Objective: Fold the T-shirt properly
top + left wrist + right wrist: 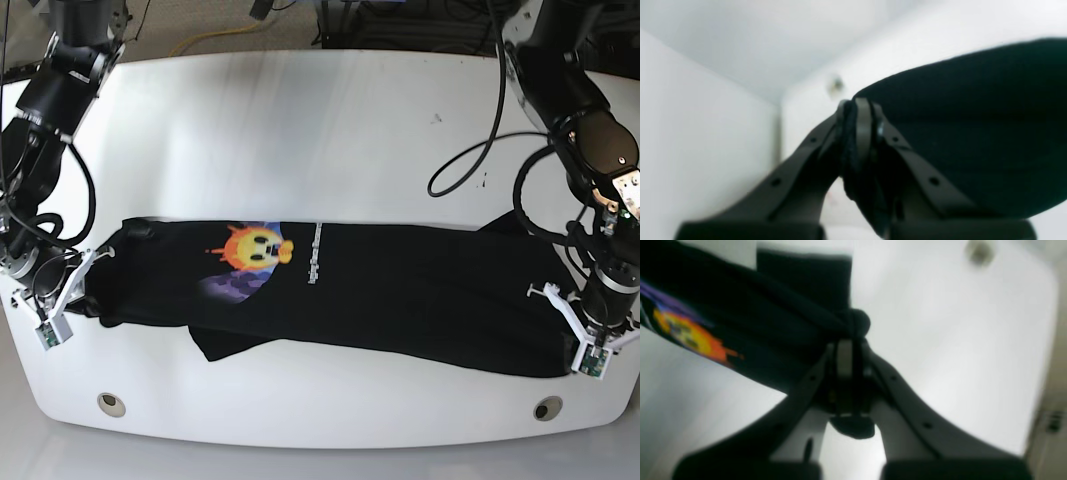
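Left pincer [578,338] is clamping tight on one end of the T-shirt [400,290], right pincer [72,295] likewise pinching the opposite end. Shirt is held stretched above the counter [300,120], long axis running straight between the two pincers

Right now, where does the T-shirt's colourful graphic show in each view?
Left wrist: graphic not in view; only plain black T-shirt cloth at right, pinched in the left gripper.
Right wrist: graphic at far left, beside the right gripper.
Base: graphic left of centre.
Shared landmark: the white table.
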